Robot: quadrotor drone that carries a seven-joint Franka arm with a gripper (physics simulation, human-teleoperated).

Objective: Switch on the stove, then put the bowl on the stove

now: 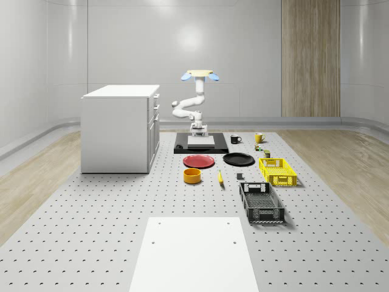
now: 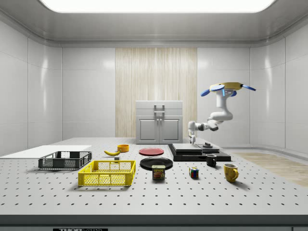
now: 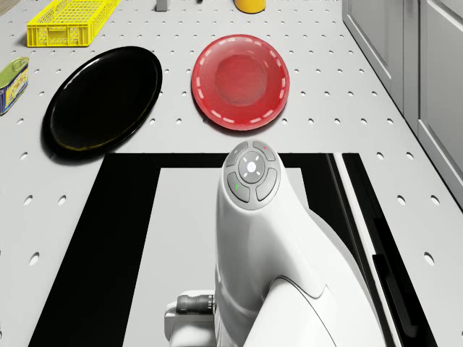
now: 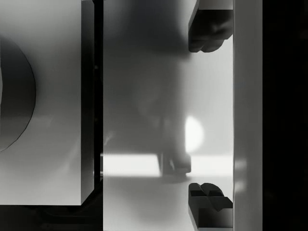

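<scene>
Drone (image 1: 200, 75) hovers above the far end of the stove (image 1: 201, 143), arm (image 1: 188, 108) bent down from it, gripper (image 1: 199, 128) pointing straight down just over the stove's pale top plate. Wrist view shows fingers (image 4: 208, 29) spread wide apart with nothing between them, plate surface right below. Side view puts the gripper (image 2: 192, 140) at the stove's (image 2: 198, 152) left part, near the plate, contact unclear. Bowl (image 1: 192, 176), orange-yellow, sits on the perforated table (image 1: 91, 207), well apart from the stove, in front of the red plate (image 1: 199, 160). Black plate (image 1: 238, 159) lies beside the red one. Drone view: red plate (image 3: 240, 81) and black plate (image 3: 101, 100) just past the stove's front edge. White cabinet (image 1: 120, 128) stands at the whole-scene view's left of the stove.
</scene>
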